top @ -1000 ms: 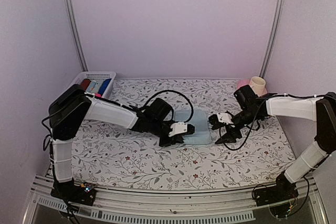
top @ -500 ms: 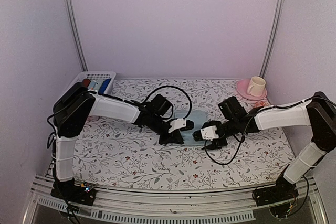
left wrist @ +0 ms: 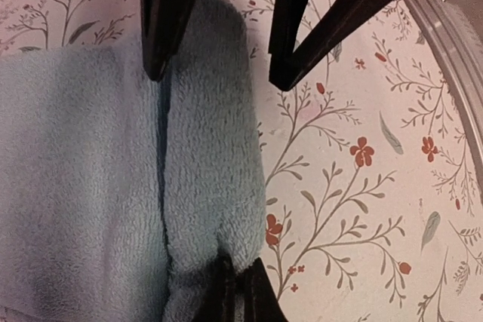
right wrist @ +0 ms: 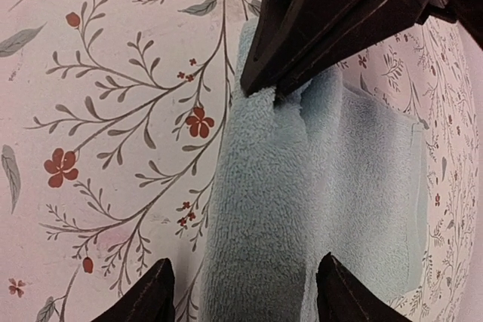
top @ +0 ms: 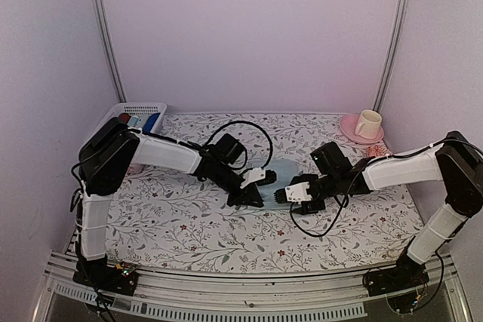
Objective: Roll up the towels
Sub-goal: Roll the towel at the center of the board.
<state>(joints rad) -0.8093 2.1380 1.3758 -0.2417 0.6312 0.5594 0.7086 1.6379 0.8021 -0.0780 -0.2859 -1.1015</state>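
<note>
A pale blue towel [top: 278, 170] lies mid-table, its near edge turned over into a thick roll [left wrist: 211, 156]. My left gripper [left wrist: 235, 286] is shut, pinching one end of that roll [right wrist: 256, 209]. From the opposite end my right gripper [right wrist: 241, 295] faces it, open. One of its fingertips [right wrist: 143, 299] is over the tablecloth beside the roll and the other over the flat part of the towel. In the top view the left gripper [top: 249, 198] and right gripper [top: 287, 194] nearly meet at the towel's front edge.
A white basket [top: 139, 110] holding coloured rolls stands at the back left. A cream cup [top: 368, 122] sits on a pink saucer [top: 349, 130] at the back right. The right arm's cable loops onto the floral tablecloth [top: 181, 224] near the towel.
My right gripper has moved a little left and down at the towel's near edge and now straddles the roll. The left gripper has stayed in place and keeps its pinch.
</note>
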